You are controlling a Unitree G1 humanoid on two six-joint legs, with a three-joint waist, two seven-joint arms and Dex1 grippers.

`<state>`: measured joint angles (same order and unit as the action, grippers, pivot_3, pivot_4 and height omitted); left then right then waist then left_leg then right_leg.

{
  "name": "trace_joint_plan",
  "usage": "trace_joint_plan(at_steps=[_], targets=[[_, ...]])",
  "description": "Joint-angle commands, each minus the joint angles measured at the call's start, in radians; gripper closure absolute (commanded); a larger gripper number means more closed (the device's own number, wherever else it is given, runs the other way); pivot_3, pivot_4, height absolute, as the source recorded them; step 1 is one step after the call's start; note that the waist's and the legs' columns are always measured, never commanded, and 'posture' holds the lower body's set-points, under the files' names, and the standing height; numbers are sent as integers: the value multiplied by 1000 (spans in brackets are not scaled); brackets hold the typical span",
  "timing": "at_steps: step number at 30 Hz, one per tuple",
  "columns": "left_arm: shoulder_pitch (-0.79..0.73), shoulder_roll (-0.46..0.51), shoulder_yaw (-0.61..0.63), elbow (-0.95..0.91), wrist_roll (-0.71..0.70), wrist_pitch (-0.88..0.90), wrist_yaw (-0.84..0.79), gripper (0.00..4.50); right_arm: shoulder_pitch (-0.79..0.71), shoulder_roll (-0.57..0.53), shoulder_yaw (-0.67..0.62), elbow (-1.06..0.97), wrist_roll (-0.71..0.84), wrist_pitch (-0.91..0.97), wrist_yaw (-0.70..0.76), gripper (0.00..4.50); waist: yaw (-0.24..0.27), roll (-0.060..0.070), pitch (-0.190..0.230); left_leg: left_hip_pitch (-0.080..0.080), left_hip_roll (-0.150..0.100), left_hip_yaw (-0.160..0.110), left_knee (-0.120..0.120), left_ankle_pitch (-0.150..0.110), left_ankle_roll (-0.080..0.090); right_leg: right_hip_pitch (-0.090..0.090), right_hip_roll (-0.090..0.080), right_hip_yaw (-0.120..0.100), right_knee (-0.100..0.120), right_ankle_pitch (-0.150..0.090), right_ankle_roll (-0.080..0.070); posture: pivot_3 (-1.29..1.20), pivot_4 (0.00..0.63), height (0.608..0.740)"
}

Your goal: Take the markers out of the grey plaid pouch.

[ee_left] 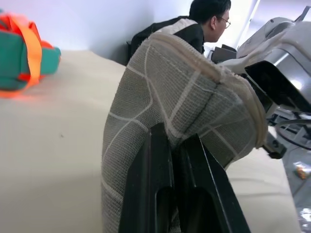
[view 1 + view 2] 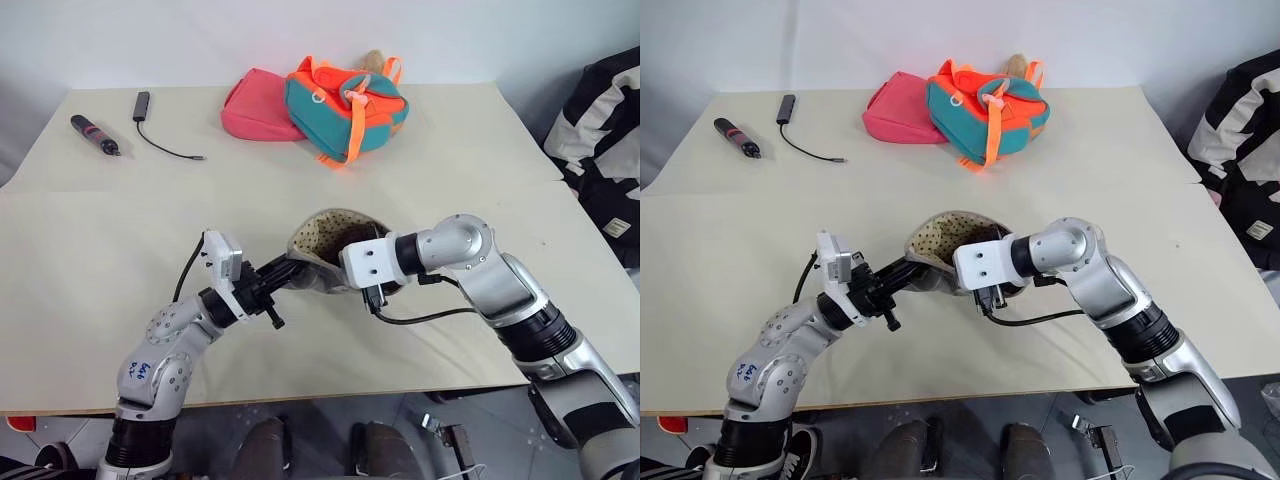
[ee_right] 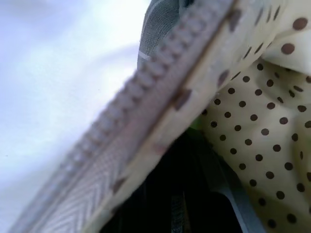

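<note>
Nearest the head camera, the two arms bent in toward each other over the front half of the cream surface (image 2: 90, 240). From the left, the left arm reached forward and to the right, forearm rising slightly, and the left claw (image 2: 283, 272) had its two black fingers (image 1: 146, 194) pressed together on the edge of the grey plaid pouch (image 1: 160, 97), pinching the fabric. That pouch was held up off the surface between the arms, its mouth gaping upward so the beige dotted lining (image 2: 322, 232) showed. From the right, the right arm came in with the elbow out and the wrist turned sharply leftward and tilted down, so the right claw (image 3: 184, 204) sat inside the pouch mouth, behind the zip edge and against the dotted lining. Whether its fingers gripped anything in there could not be told, and the markers could not be made out.

Well apart, along the far edge, lay a pink pouch (image 2: 255, 108) touching a teal-orange backpack (image 2: 345, 100), with a black-and-red pen-shaped tool (image 2: 95, 134) and a thin black cable (image 2: 160, 135) near the far left corner. A person (image 1: 209, 19) sat beyond the surface.
</note>
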<state>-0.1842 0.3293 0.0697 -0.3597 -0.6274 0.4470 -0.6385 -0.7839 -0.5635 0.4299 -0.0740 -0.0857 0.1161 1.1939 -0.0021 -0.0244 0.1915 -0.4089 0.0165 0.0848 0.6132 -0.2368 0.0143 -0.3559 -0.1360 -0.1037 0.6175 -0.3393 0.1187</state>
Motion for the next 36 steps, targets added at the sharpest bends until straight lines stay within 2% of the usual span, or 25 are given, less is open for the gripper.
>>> trace_joint_plan(at_steps=[1, 4, 9, 14, 19, 28, 33, 36], targets=[[-4, 1, 23, -36, -10, -17, 20, 4500, -34, 58, -2, -31, 51, -84, 5, 3897, -1, 0, 0, 0, 0, 0, 0, 0, 0, 0, 0, 0, 0, 0, 0, 0, 150, 740], [24, 38, 14, -29, 18, -27, -20, 4500, -52, 58, -42, 15, 58, -107, -4, 3897, -1, 0, 0, 0, 1, 0, 0, 0, 0, 0, 1, 0, 0, 0, 0, 0, 150, 740], [65, 79, 15, -19, -23, 13, -58, 4500, -63, 41, -55, 87, 24, -201, -28, 3897, -2, 0, 0, 0, 1, 0, 0, 0, 0, 0, 1, 0, -1, 0, 0, 0, 150, 740], [26, 45, 70, -3, -79, 28, -1, 4500, -65, 44, -60, 94, 37, -216, -24, 3897, 0, 0, 0, 0, 1, 0, 0, 0, -1, 0, 0, 1, 0, 0, 0, 0, 150, 740], [-15, -6, 107, -17, -183, 87, 63, 4500, -16, 45, -34, 16, 99, -152, 43, 3897, 0, 0, 0, 0, 1, 0, 0, 0, 0, 0, 0, 0, -1, 0, 0, 0, 150, 740], [-31, -27, 157, -29, -318, 182, 110, 4500, 17, 29, 2, -6, 48, -189, 61, 3897, -1, 0, 0, 0, 1, 0, 0, 0, 0, 1, 1, 1, -1, 0, 0, 0, 150, 740], [-47, -24, 169, -31, -328, 183, 129, 4500, 19, 36, 3, -10, 59, -191, 67, 3897, -1, 0, 0, 1, 2, 0, 0, 0, 0, 1, 1, 1, -1, 0, 0, 0, 150, 740], [-30, -5, 136, -41, -310, 194, 99, 4500, 13, 45, 3, -5, 60, -195, 68, 3897, -1, 0, 0, 1, 1, 0, 0, 0, 0, 1, 2, 1, -1, 0, 0, 0, 150, 740]])
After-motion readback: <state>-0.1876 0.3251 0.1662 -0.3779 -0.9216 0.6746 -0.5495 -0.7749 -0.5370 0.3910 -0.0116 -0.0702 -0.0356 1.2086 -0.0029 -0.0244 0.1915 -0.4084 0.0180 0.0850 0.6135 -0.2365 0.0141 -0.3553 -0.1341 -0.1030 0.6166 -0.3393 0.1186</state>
